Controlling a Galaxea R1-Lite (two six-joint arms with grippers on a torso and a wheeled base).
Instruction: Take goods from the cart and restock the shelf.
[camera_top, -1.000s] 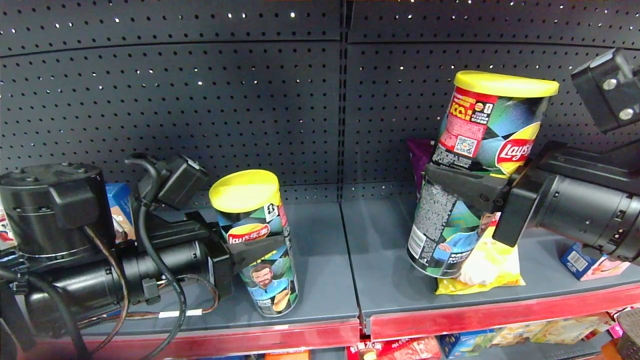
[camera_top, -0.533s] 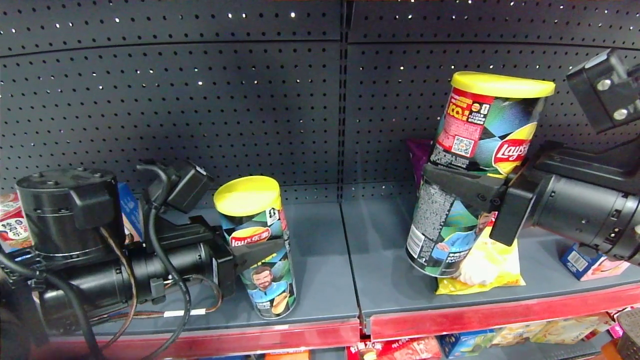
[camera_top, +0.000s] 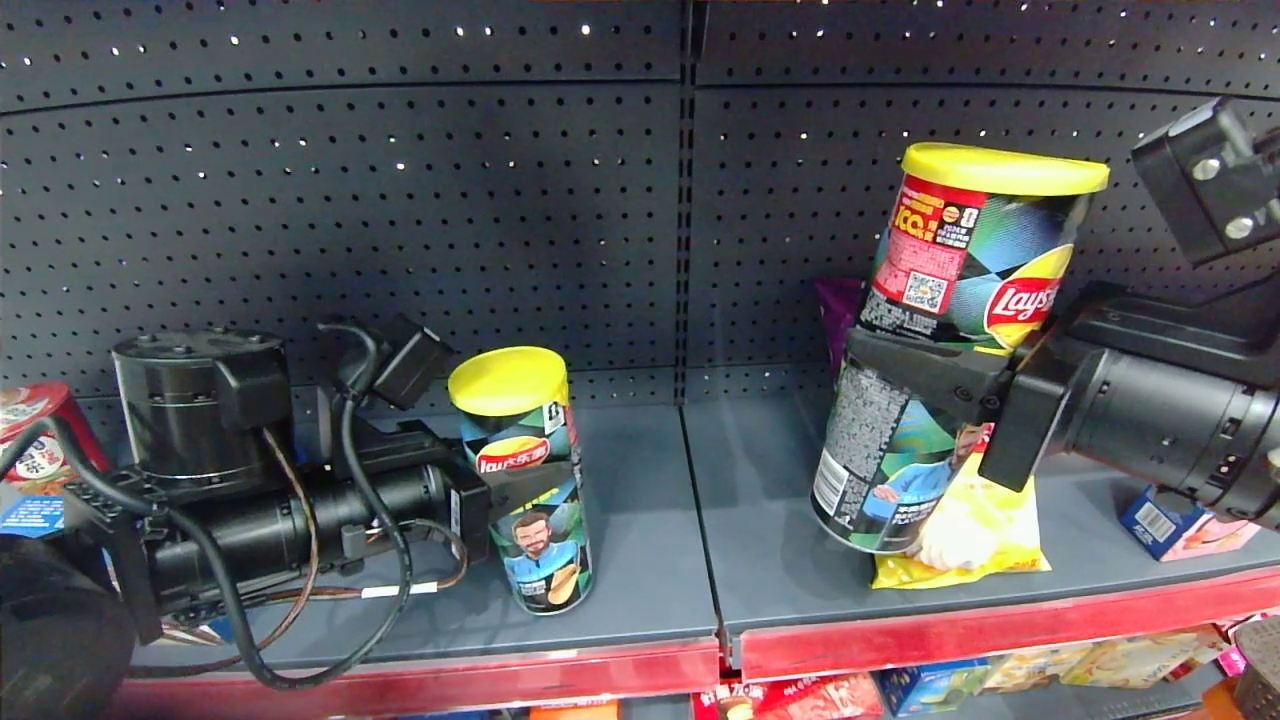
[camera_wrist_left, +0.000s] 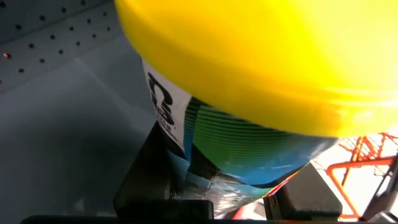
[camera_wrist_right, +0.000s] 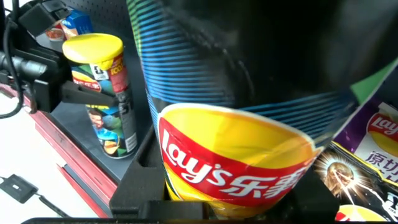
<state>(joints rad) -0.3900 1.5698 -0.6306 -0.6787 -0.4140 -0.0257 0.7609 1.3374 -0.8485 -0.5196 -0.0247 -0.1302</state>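
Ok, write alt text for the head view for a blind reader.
Two grippers hold yellow-lidded chip cans at a dark grey shelf. The left gripper clamps the left can upright on the shelf; the right gripper holds the right can tilted in front of a yellow chip bag.

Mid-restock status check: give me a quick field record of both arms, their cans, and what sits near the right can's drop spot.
left gripper: jaws shut on left can
left can: upright, base at the shelf deck, near the front edge
right gripper: jaws shut on right can
right can: tilted, held off the shelf
nearby: yellow chip bag behind and below the right can's base; purple bag farther back
risk: lowering likely presses the yellow chip bag
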